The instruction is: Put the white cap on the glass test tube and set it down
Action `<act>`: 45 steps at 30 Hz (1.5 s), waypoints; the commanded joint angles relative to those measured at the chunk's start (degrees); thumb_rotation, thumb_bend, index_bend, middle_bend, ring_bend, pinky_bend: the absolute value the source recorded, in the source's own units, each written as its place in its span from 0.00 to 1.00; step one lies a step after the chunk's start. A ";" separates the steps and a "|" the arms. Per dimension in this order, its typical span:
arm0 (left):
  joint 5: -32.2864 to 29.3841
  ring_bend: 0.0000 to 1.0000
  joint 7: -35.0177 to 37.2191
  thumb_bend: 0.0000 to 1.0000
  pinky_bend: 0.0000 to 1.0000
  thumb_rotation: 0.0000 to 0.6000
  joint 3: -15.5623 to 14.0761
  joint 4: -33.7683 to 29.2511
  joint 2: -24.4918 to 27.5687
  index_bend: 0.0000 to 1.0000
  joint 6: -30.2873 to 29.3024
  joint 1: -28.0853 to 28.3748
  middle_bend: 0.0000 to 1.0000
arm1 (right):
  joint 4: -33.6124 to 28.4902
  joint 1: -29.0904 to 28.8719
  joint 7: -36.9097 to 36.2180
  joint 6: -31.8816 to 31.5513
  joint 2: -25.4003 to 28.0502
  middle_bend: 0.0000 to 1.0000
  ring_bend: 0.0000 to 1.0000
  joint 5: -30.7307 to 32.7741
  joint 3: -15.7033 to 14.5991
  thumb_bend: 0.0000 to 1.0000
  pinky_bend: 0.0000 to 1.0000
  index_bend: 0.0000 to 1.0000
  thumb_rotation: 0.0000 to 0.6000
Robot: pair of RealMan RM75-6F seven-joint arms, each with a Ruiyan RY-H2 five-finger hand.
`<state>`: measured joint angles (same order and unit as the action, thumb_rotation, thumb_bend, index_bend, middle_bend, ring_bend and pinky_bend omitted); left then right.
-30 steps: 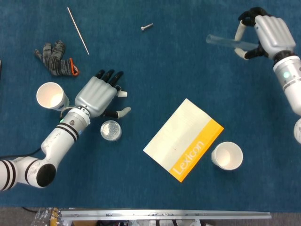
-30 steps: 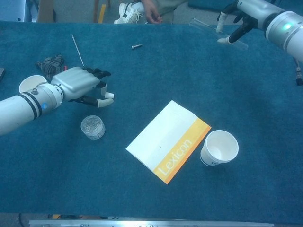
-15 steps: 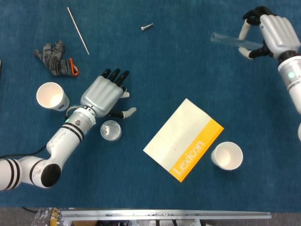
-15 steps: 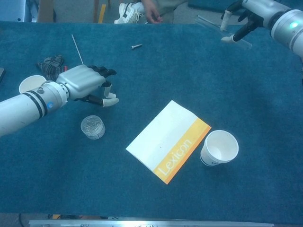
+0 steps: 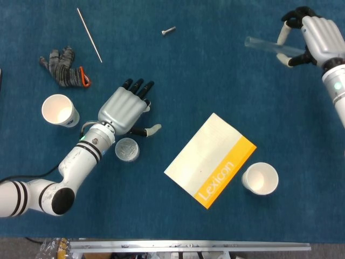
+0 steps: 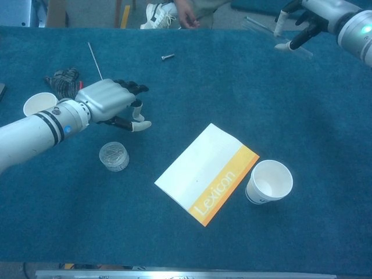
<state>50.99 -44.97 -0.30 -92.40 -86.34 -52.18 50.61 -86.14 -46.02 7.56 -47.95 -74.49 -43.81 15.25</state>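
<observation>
Head view: right hand [image 5: 315,35] at far right edge pinches the glass tube [image 5: 269,46], held lengthwise above the blue table [image 5: 215,81], open end pointing left. Left hand [image 5: 125,107] hovers low, palm down, fingers curled around a small white cap [image 5: 145,107]. Just beside it a round clear tub. Booklet [image 5: 210,159] and paper cup [image 5: 260,178] lie mid-table.

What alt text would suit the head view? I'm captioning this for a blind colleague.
The right hand holds a clear glass test tube over a blue table, at the far right. The left hand hovers palm-down near a small round clear tub. A Lexicon booklet, two paper cups, a glove, rod and bolt lie around.
</observation>
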 commanded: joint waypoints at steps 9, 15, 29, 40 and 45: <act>-1.07 0.00 -1.52 0.22 0.00 0.00 -0.22 -1.04 0.03 0.29 -1.15 0.85 0.00 | 0.10 0.20 -0.38 0.07 0.11 0.28 0.12 -0.48 0.07 0.25 0.23 0.65 1.00; -1.24 0.00 -2.45 0.22 0.00 0.00 -0.54 -2.46 1.11 0.28 -2.47 0.94 0.00 | 0.15 0.17 -0.44 0.19 -0.11 0.28 0.12 -0.60 0.07 0.25 0.23 0.66 1.00; 2.58 0.00 2.44 0.22 0.00 0.59 0.30 -2.22 0.37 0.32 -6.60 -1.70 0.00 | -0.91 0.14 0.23 -0.44 -0.01 0.28 0.12 -0.64 0.05 0.25 0.23 0.65 1.00; 2.03 0.00 6.72 0.22 0.00 0.83 3.00 1.91 -3.27 0.37 -5.15 -2.06 0.00 | -0.90 0.22 0.57 -0.48 -0.08 0.28 0.12 -0.47 -0.21 0.25 0.23 0.65 1.00; 1.88 0.00 7.22 0.22 0.00 0.85 3.59 3.99 -4.74 0.38 -4.64 -1.91 0.00 | -0.69 0.22 0.49 -0.37 -0.13 0.28 0.12 -0.57 -0.21 0.25 0.23 0.66 1.00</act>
<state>52.83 -37.85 3.14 -88.93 -90.69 -56.93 48.65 -86.84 -45.80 8.05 -48.32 -74.62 -44.38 15.05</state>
